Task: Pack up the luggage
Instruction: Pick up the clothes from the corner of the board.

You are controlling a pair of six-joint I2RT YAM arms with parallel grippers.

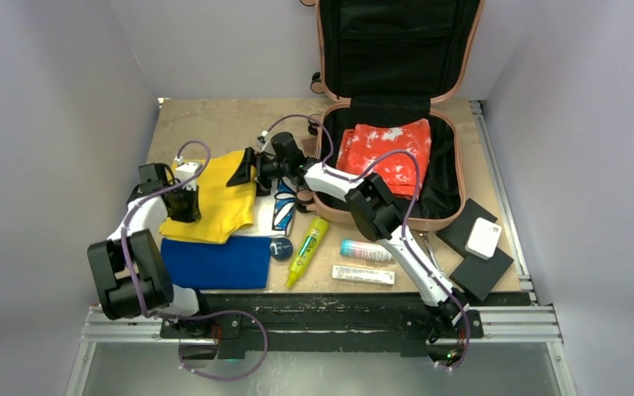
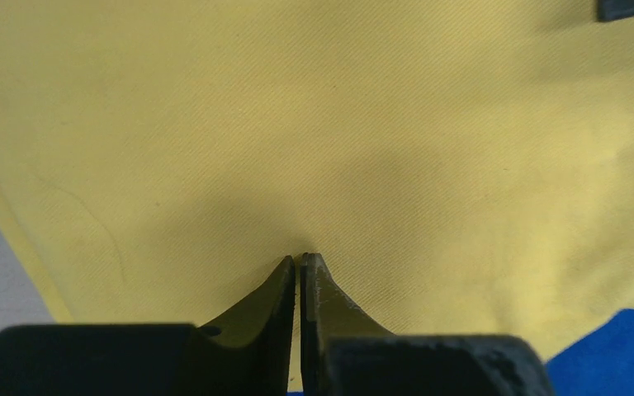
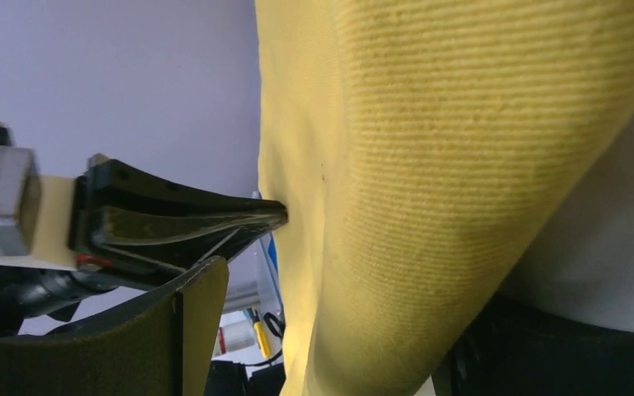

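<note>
Starting at the near edge, a blue cloth (image 1: pixel 215 262) lay flat on the counter (image 1: pixel 215 124) w/ a yellow cloth (image 1: pixel 219 198) overlapping its far side. The left claw (image 2: pixel 299 260) stood on that yellow cloth, jaws pressed together, tips against the fabric; couldn't tell if any was caught btwn them. Just beyond, the right claw (image 1: pixel 242 169) was spread wide at the yellow cloth's rt edge, one finger touching it, and farthest back on the rt the luggage (image 1: pixel 444 181) lay open, lid upright, w/ a red-and-white cloth (image 1: pixel 384 148) inside its lower half.
</note>
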